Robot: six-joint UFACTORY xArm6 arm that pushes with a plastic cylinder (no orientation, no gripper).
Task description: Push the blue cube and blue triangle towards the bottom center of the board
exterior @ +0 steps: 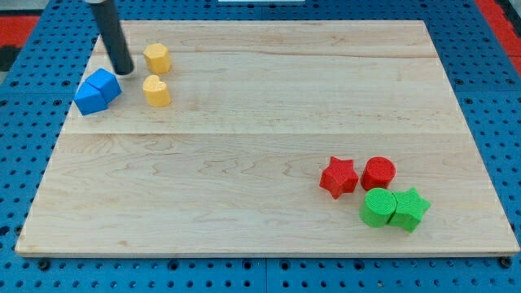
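The wooden bench (269,122) fills most of the view, and it lies on a blue pegboard (488,73) that shows around its edges. The dark rod (112,37) comes down from the view's top left, and my tip (124,72) rests on the bench just beside the upper right edge of the blue cube (105,84); if it really touches the cube, I cannot tell. The arm has no pincer, so there is nothing that opens, closes or holds a block. The blue cube and the blue triangle (88,98) press together near the left edge of the bench, in its upper part, with the triangle on the lower left side. To the right of my tip stand two yellow blocks, one (156,59) above the other (156,90), a little apart. Far away, at the view's lower right, a red star (339,177) and a red cylinder (378,172) sit side by side, and below them a green cylinder (377,207) touches a green star (409,208).
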